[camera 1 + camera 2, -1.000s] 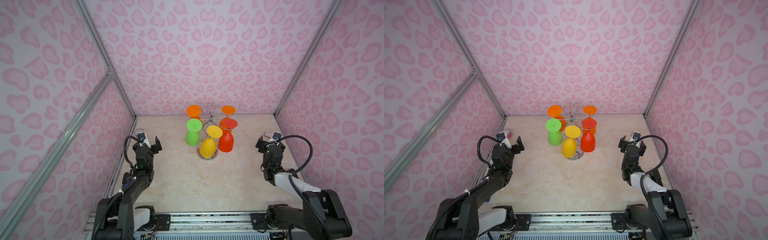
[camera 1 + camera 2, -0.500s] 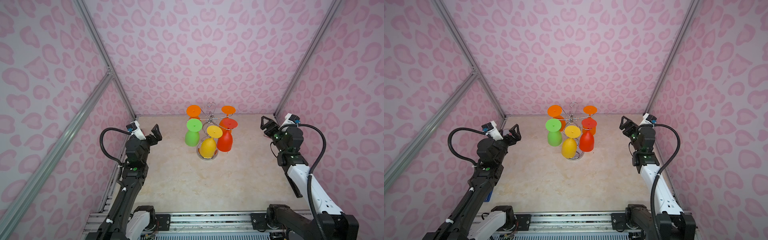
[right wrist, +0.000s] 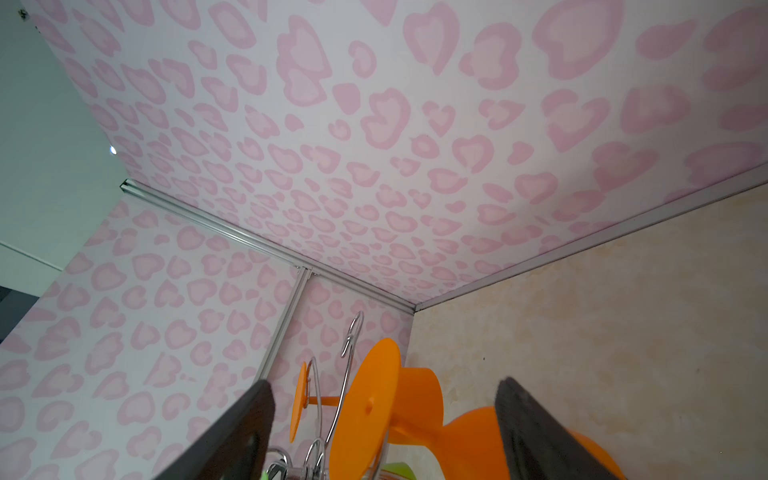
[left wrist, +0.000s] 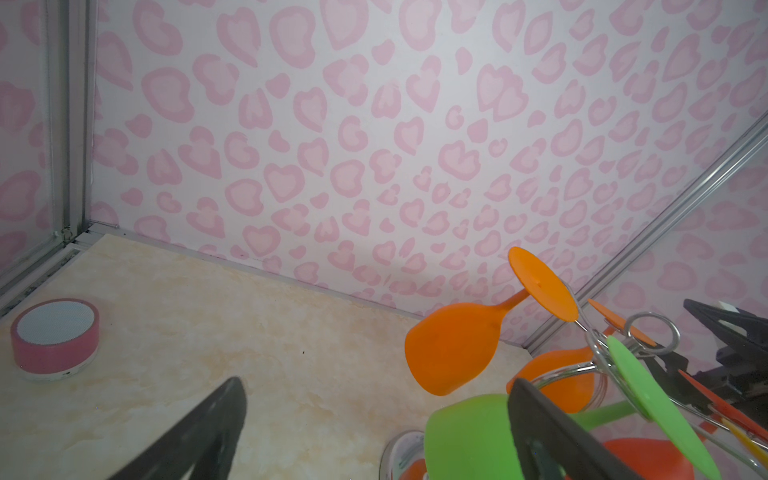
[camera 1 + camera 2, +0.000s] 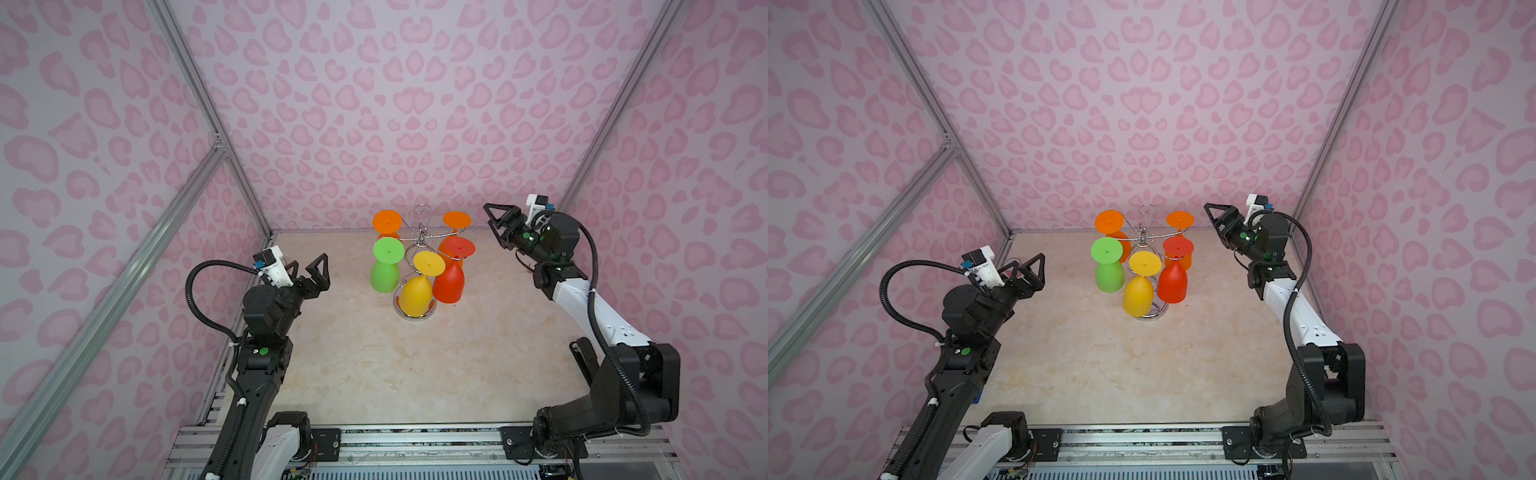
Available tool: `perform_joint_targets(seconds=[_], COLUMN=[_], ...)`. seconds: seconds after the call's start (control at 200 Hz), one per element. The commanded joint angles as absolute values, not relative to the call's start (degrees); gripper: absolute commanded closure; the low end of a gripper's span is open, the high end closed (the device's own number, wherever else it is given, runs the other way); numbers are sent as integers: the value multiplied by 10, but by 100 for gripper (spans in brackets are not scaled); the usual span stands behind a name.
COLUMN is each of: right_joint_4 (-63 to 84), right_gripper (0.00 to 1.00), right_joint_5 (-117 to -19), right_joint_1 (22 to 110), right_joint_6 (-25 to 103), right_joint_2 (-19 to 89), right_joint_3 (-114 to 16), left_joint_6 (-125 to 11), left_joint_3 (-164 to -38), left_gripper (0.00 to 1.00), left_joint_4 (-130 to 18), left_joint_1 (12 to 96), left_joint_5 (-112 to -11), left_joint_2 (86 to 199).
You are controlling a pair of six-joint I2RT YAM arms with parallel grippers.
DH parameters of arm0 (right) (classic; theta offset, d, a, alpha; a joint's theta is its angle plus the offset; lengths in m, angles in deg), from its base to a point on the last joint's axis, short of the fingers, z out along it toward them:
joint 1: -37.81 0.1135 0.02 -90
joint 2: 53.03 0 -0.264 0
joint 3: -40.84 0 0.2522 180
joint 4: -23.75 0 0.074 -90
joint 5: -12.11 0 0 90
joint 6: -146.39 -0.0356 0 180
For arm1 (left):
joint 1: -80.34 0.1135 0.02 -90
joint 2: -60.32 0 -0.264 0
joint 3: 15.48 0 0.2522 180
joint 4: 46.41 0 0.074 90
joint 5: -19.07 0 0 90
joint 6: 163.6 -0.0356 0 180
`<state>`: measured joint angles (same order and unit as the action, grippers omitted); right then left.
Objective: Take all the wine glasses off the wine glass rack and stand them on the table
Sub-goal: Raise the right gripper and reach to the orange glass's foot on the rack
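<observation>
The chrome wine glass rack [image 5: 422, 237] [image 5: 1144, 237] stands at the back middle of the floor. Several wine glasses hang from it upside down: two orange ones [image 5: 387, 222] [image 5: 456, 220] at the back, a green one [image 5: 385, 272], a yellow one [image 5: 417, 293] and a red one [image 5: 449, 280] in front. My left gripper [image 5: 307, 266] [image 5: 1026, 266] is open, left of the green glass [image 4: 465, 436] and apart from it. My right gripper [image 5: 492, 220] [image 3: 384, 384] is open, level with the rack's top. It faces the right orange glass [image 3: 370, 411] without touching it.
A low round pink object [image 4: 54, 336] with a pale top sits on the floor near the back left corner. Pink patterned walls with metal frame bars [image 5: 208, 124] close in the floor on three sides.
Both arms have risen from low, folded poses and swung their grippers toward the rack. The right gripper has climbed to the rack's top level, its jaws slightly narrower.
</observation>
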<state>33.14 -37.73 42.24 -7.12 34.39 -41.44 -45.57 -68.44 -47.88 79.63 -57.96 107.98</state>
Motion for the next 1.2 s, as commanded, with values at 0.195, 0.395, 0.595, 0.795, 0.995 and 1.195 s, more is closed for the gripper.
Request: perform_joint_targets(seconds=[0.195, 0.395, 0.595, 0.795, 0.995, 1.195], right_joint_4=[360, 360, 367, 352, 338, 307], right_gripper=[26, 38, 45, 54, 61, 69], right_joint_5=[-367, -364, -366, -367, -362, -363], right_joint_1=[444, 460, 462, 463, 463, 463], right_joint_6=[-82, -81, -87, -80, -74, -58], right_joint_2=[377, 389, 391, 387, 387, 388], right_joint_3=[-425, -437, -435, -438, -445, -453], left_joint_6=[-456, -457, -459, -458, -460, -462], left_joint_3=[-694, -694, -693, -691, -691, -691], left_gripper=[0, 0, 0, 0, 0, 0], left_joint_4=[-478, -479, -481, -481, -483, -485], left_joint_1=[796, 796, 796, 797, 797, 797], left_joint_5=[-568, -568, -570, -570, -572, -576], left_joint_2=[1093, 1097, 1095, 1097, 1097, 1097])
